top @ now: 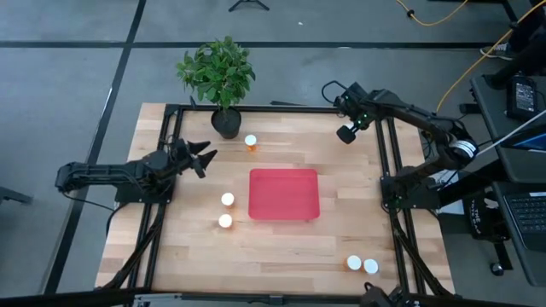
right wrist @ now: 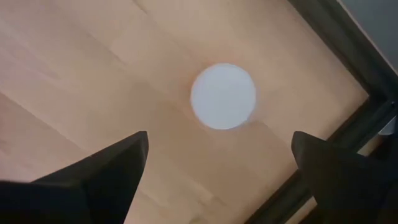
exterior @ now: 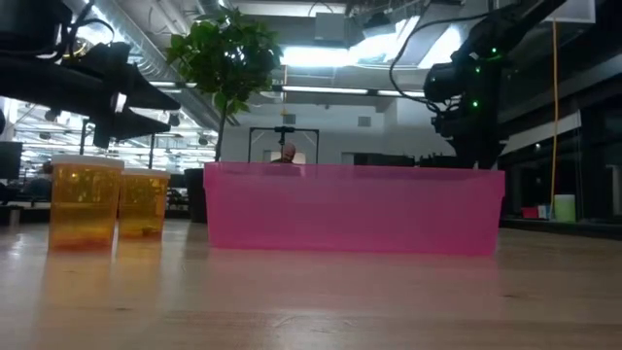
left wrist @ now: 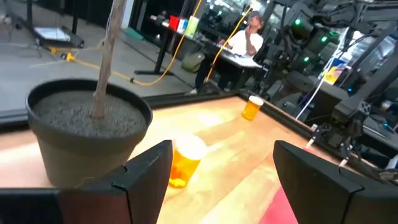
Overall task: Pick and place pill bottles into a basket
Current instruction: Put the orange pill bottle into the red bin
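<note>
light wooden table (top: 281, 247) in a dark frame, grey floor around it, a potted plant (top: 219, 77) at the far edge. the red basket (top: 284, 194) sits mid-table and looks unfilled from above. five pill bottles are seen in the high view: one (top: 251, 142) just beside the pot, two (top: 227, 210) near the basket's left side, two (top: 363, 265) at the near right corner. a sixth (right wrist: 223, 96) shows only in the wrist views, cap-up directly under the right gripper (top: 346, 134), whose fingers are spread wide, nothing held. the left gripper (top: 203, 159) is held open too, empty, pointed at the bottle by the pot.

bottles are judged light, rigid plastic, smooth and likely slippery; easily tipped. best taken across the orange body just below the cap, or around the cap from above. no label or writing can be read on any bottle.
</note>
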Robot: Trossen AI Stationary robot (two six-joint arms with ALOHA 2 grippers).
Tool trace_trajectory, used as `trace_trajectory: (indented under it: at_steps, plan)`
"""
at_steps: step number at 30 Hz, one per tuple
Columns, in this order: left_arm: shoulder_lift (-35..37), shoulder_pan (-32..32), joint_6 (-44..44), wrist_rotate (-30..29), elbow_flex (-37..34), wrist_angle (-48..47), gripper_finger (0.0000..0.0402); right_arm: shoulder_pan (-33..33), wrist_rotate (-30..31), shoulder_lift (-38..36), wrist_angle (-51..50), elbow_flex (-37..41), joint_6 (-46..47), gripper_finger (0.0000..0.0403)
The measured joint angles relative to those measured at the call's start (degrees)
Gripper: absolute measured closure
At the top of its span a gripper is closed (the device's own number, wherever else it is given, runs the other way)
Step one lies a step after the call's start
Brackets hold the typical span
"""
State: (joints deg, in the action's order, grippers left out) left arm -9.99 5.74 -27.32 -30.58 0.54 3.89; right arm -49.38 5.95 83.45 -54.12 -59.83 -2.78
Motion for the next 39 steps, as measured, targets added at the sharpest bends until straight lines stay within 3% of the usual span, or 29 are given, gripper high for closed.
trace_trajectory:
  at_steps: [13,31,39]
  plan:
    - [-2.54,0.02,-3.51,-1.87,0.0,0.71,0.0128,-2.47,-3.61,10.65,0.41,-4.96,-6.31,0.0006]
    - [-2.54,0.0,-3.42,-2.94,0.9,0.87,0.0128,-3.99,-3.67,15.44,2.71,-5.01,-9.71,0.0006]
    - [-2.54,0.0,-3.42,-2.91,0.92,1.63,0.0128,-5.64,-3.67,15.55,2.13,-4.59,-9.76,0.005]
